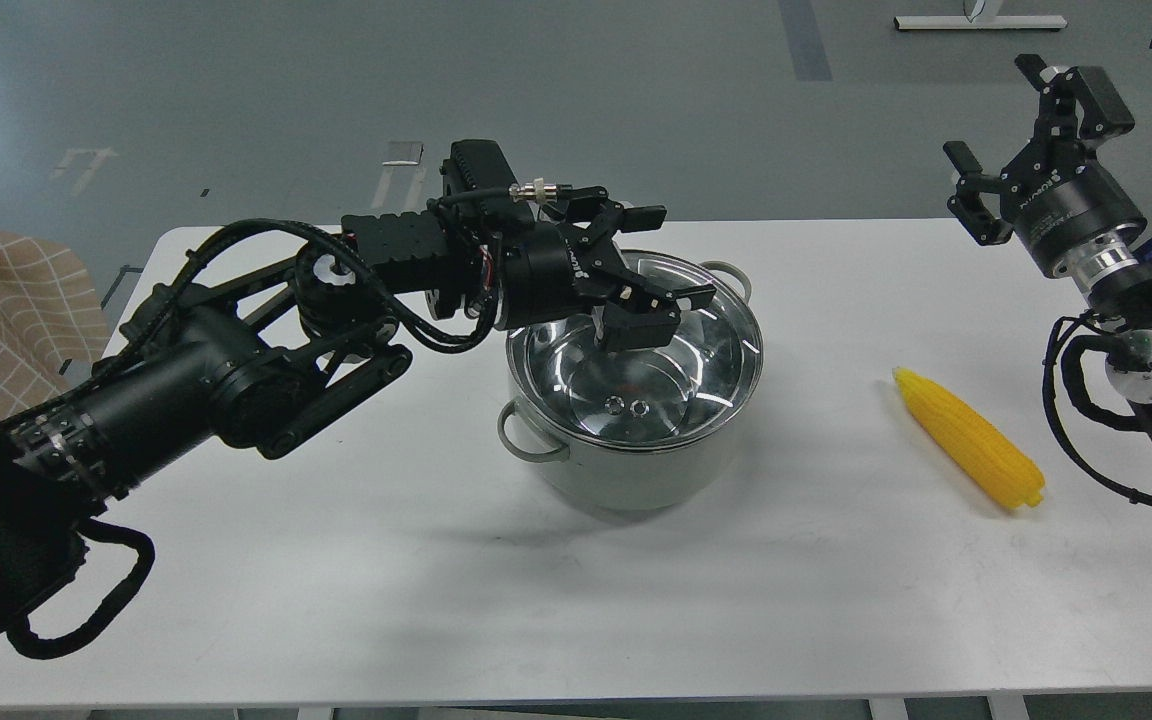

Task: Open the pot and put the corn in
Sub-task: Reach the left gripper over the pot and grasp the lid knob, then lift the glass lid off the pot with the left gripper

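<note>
White table (436,600): left fingers (681,296) hide the pot (636,400) lid's centre.

Left arm: enters at 9 o'clock, elbow bent, forearm reaching toward centre.
Left gripper (658,262): fingers spread apart, pointing to 3 o'clock.
Right arm: enters at 3 o'clock, wrist raised.
Right gripper (1021,125): fingers apart, pointing to 11 o'clock.

one pot (636,470), one corn (971,438), two pincers (651,262) (1036,130)
</note>
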{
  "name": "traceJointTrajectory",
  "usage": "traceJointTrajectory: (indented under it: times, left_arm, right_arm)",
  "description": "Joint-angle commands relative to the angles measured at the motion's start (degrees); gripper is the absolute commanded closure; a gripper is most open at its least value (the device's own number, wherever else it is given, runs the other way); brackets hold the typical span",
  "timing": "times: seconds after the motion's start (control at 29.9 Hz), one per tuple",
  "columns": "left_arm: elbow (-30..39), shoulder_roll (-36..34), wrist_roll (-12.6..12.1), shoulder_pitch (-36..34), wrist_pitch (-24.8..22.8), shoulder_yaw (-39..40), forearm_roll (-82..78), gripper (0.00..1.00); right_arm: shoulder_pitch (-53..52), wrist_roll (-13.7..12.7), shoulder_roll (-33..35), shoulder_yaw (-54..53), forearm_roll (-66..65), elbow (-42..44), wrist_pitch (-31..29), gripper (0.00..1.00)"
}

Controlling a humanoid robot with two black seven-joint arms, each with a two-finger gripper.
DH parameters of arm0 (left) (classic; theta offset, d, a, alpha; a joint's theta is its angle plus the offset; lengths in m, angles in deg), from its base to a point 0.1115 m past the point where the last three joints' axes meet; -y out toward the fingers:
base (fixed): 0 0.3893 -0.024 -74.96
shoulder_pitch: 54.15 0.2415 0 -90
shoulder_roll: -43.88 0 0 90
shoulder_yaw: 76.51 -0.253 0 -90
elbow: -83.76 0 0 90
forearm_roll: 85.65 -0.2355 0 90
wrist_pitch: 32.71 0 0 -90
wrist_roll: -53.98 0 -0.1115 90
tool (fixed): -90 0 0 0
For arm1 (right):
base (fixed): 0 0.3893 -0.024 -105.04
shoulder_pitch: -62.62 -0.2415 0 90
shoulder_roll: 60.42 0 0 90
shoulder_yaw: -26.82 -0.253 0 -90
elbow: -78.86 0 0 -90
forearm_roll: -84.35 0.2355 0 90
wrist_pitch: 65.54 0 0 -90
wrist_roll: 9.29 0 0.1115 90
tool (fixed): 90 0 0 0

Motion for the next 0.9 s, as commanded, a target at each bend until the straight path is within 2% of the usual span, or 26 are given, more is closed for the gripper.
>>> traceJointTrajectory:
  times: [0.0, 0.33, 0.57, 0.74, 0.84, 0.87]
  left_arm:
    - [-0.2, -0.1, 0.0, 1.9, 0.0, -0.7, 0.0, 0.02]
    - [-0.5, -0.3, 0.0, 3.6, 0.8, -0.6, 0.0, 0.03]
    - [-2.0, 0.0, 0.0, 3.8, 0.8, -0.6, 0.0, 0.06]
    - [-2.5, 0.0, 0.0, 3.8, 0.8, -0.6, 0.0, 0.13]
    - [-2.8, -0.1, 0.0, 3.8, 0.8, -0.6, 0.0, 0.23]
    - [-2.8, -0.1, 0.0, 3.8, 0.8, -0.7, 0.0, 0.30]
  right_arm:
    - [0.1, 0.0, -0.3, 0.0, 0.0, 0.0, 0.0, 0.00]
    - [0.9, 0.0, -0.9, 0.0, 0.0, 0.0, 0.0, 0.00]
    - [1.0, 0.0, -0.9, 0.0, 0.0, -0.2, 0.0, 0.00]
    - [1.4, 0.0, -0.9, 0.0, 0.0, -0.8, 0.0, 0.00]
    - [1.6, 0.0, -0.8, 0.0, 0.0, -0.8, 0.0, 0.00]
    - [1.8, 0.0, -0.8, 0.0, 0.0, -0.9, 0.0, 0.00]
